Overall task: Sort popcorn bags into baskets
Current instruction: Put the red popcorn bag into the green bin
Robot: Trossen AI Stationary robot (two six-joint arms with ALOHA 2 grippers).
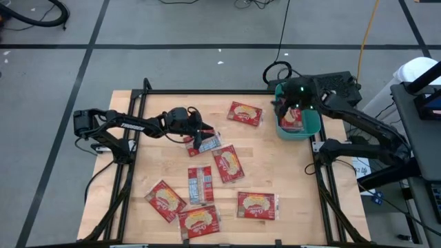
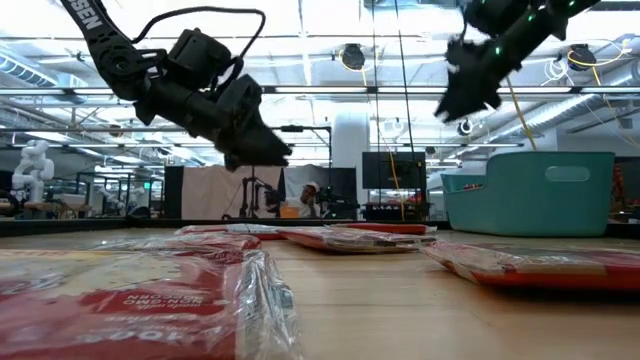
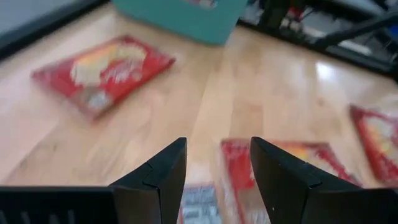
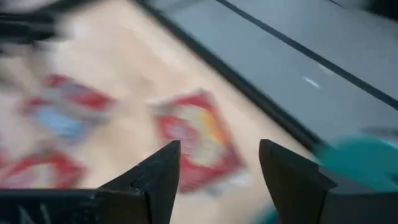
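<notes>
Several red popcorn bags lie flat on the wooden table; one [image 1: 245, 114] is at the far middle and one [image 1: 228, 164] near the centre. My left gripper [image 1: 205, 138] hangs open above a bag [image 1: 209, 144] at the table's middle, clear of it in the low view [image 2: 275, 158]; its fingers [image 3: 168, 168] have nothing between them. The teal basket [image 1: 313, 125] stands at the far right with a bag [image 1: 293, 120] inside. My right gripper [image 1: 281, 105] is open and empty, raised above the basket's left end [image 2: 450, 105].
More bags lie toward the near edge: a grey-sided one [image 1: 200, 184] and red ones [image 1: 165, 200], [image 1: 200, 220], [image 1: 257, 205]. Black frame rails [image 1: 138, 124] run along the table's left and right sides. Bare wood [image 1: 289, 172] shows between the basket and the near bags.
</notes>
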